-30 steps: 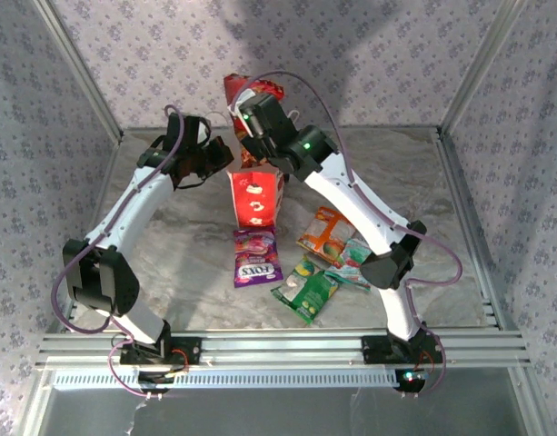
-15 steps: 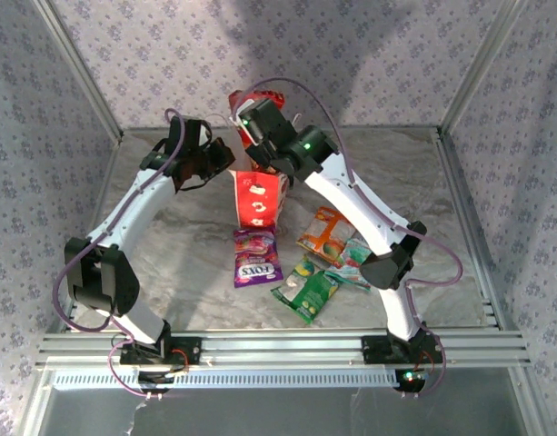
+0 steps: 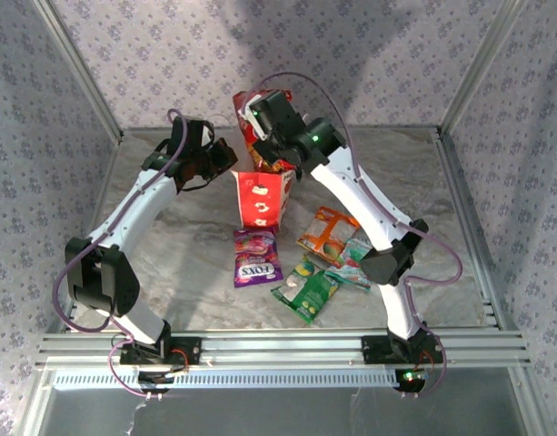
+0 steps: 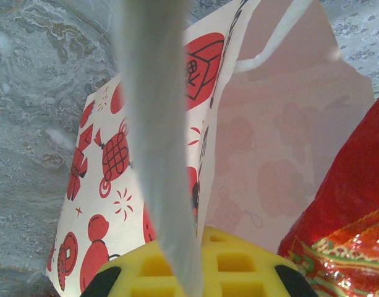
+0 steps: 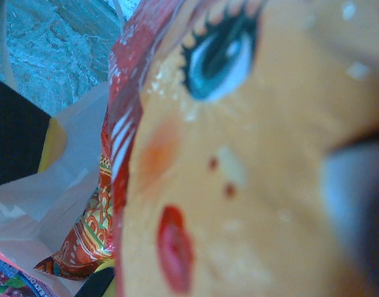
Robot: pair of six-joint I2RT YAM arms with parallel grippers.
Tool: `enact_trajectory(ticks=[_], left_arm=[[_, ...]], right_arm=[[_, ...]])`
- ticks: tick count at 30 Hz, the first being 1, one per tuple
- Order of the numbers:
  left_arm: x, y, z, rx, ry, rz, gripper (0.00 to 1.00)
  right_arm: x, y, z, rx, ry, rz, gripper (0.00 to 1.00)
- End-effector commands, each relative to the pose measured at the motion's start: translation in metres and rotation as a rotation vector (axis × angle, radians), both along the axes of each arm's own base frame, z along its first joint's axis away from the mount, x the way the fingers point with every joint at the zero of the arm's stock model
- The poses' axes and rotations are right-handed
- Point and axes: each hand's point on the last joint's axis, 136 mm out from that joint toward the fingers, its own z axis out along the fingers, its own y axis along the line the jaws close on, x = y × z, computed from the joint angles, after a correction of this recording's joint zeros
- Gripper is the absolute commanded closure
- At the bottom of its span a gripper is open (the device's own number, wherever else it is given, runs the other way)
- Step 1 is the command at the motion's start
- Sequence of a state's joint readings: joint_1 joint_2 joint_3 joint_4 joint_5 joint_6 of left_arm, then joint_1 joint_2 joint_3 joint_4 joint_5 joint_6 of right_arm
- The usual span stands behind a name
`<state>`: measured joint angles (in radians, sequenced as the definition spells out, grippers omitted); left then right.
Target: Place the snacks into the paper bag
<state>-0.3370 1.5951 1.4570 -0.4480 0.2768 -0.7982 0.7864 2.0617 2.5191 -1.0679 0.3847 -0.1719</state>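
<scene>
Paper bag (image 3: 257, 202) stands upright mid-desk (image 3: 169, 250), its left rim pinched in the closed left tool (image 3: 226, 163). The right tool (image 3: 263, 143) is clamped on the large red packet (image 4: 347, 204) at the bag's mouth. The next move is probably to lower it in and let go. Four packets wait in front, to the right.

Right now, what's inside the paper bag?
The red packet dips its lower end into the paper bag, against the pale inner wall. Its bottom is covered; anything there can't be seen.
</scene>
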Motion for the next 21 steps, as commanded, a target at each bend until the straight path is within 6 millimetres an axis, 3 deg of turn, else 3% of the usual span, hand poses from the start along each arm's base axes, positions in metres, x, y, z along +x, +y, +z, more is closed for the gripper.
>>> enact_trajectory(ticks=[1,6,21], left_arm=[[-0.001,-0.003,0.006,-0.001,-0.011,-0.006,0.97],[0.001,0.002,0.003,0.021,0.002,0.021,0.97],[0.004,0.010,-0.002,0.042,0.021,0.076,0.96]], right_arm=[[0.005,0.001,0.042,0.118,-0.090,-0.010,1.00],[0.000,0.002,0.026,0.078,-0.042,0.015,1.00],[0.000,-0.015,0.010,-0.003,-0.020,-0.051,1.00]])
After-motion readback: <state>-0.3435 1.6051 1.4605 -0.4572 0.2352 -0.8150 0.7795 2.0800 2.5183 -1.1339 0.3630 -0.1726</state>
